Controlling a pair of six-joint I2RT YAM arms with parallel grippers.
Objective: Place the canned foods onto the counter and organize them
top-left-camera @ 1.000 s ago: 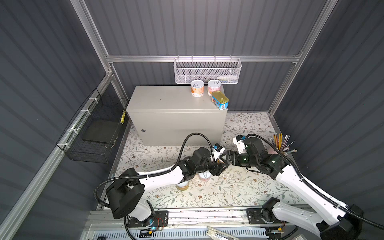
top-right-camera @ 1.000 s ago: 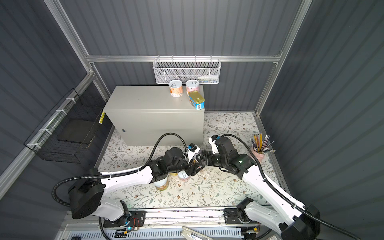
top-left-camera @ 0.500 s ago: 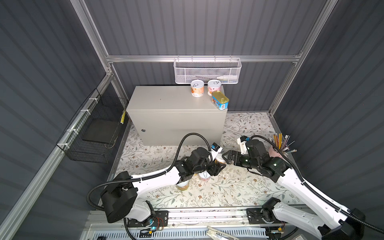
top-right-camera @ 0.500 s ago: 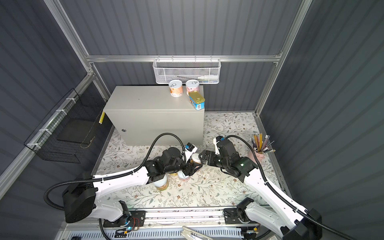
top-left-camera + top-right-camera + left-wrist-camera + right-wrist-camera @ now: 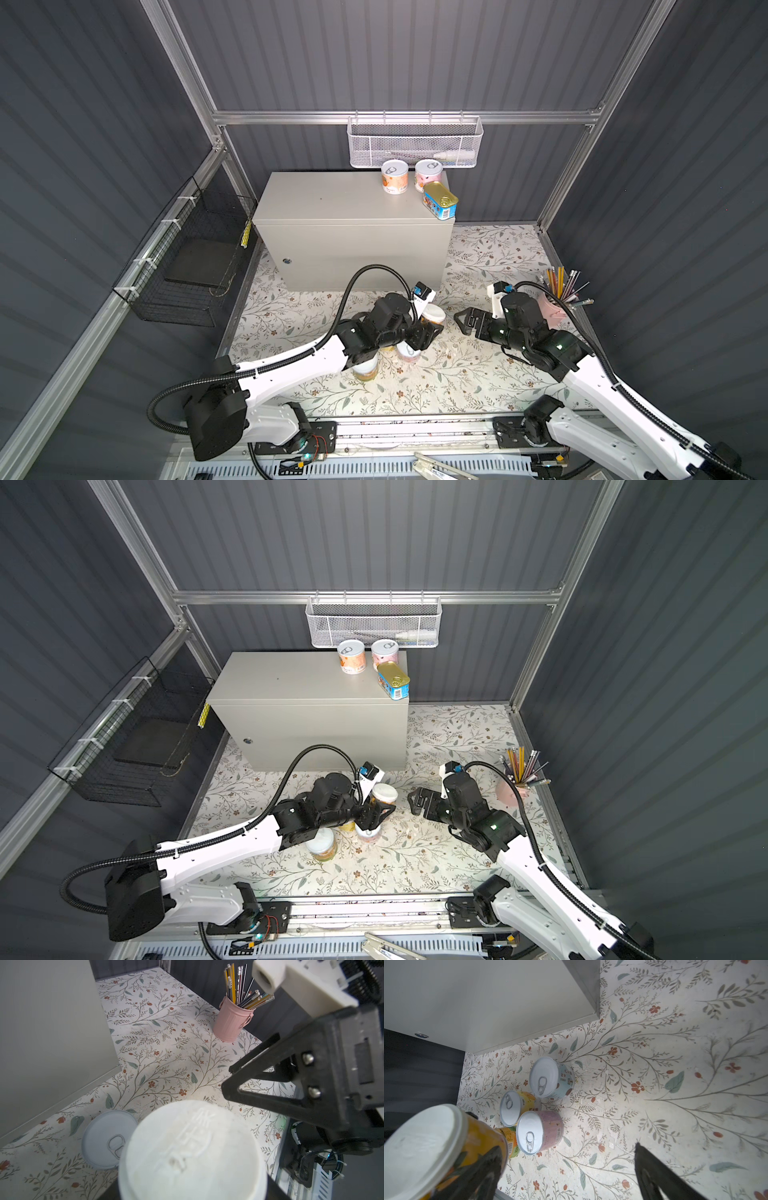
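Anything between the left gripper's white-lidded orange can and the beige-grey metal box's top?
Nothing visible. The white-lidded orange can in the left gripper faces the front of the beige-grey metal box; two round cans and a gold-topped blue tin take up only the top's right end.

left gripper (image 5: pixel 430 326) clamped, right gripper (image 5: pixel 460 323) spread

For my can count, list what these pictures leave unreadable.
Top views: left arm covers some floor cans.
Right wrist view: blurred white-lidded can hides most of an orange-labelled can.
Left wrist view: that can's lid hides most of the left gripper.
White mesh basket: contents too small.
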